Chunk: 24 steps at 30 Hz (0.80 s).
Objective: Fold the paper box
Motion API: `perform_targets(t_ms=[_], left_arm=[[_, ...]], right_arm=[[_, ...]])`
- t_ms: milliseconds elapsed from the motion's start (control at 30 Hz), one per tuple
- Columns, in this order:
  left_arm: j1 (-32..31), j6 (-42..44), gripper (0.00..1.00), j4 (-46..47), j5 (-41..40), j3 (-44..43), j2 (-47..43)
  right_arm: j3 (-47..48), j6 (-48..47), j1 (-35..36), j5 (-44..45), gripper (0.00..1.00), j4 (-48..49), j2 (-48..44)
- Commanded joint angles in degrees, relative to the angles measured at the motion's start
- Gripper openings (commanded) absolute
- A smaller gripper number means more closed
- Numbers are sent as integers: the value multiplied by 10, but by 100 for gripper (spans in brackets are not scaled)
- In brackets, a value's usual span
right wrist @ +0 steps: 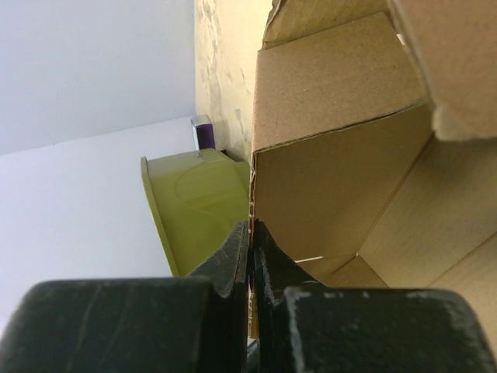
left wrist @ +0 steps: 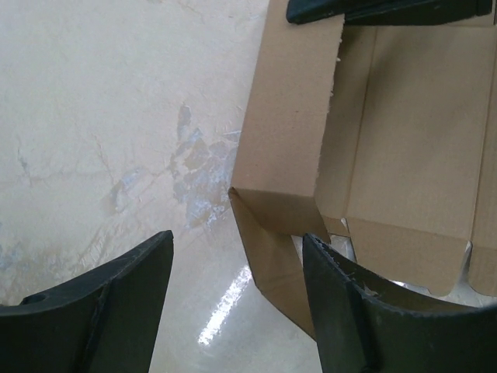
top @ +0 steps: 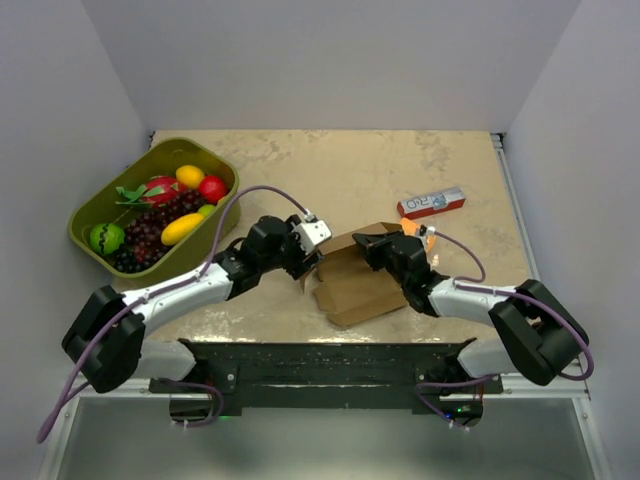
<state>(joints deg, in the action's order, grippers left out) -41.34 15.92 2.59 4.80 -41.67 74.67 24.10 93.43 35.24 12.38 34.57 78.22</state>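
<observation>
The paper box [top: 352, 283] is a plain brown cardboard sheet, partly folded, lying near the table's front edge between the two arms. My right gripper [top: 368, 242] is shut on the thin edge of one of its panels [right wrist: 334, 163]; its jaws pinch the cardboard edge [right wrist: 250, 233]. My left gripper [top: 308, 262] is open at the box's left side. In the left wrist view [left wrist: 237, 256] a folded corner flap of the paper box [left wrist: 283, 233] sits between the spread fingers [left wrist: 342, 303], close to the right one. The right gripper's black tip shows at the top [left wrist: 373, 9].
A green tray [top: 95, 215] of toy fruit stands at the back left; it also shows in the right wrist view [right wrist: 198, 206]. A narrow red-and-white carton [top: 431, 203] and a small orange block [top: 412, 229] lie right of the box. The table edge runs just below the box.
</observation>
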Motion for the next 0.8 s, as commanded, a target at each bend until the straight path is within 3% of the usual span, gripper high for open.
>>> perform_targets(t_ms=[0,200,500,633,767], left_arm=[[-12,36,72,49,-26,-24,28],[-28,36,68,100,-73,-22,64],[-29,-53,62,183,-53,-3,89],[-30,-68,62,168,-51,-8,92],[-30,-53,71,103,-58,-2,58]], right_arm=[[-9,-4,2,5,1,30,-8],[-12,-5,3,9,1,33,-17],[-12,-8,2,13,0,38,-14],[-12,-8,2,15,0,38,-9],[-12,-9,3,21,0,33,-13]])
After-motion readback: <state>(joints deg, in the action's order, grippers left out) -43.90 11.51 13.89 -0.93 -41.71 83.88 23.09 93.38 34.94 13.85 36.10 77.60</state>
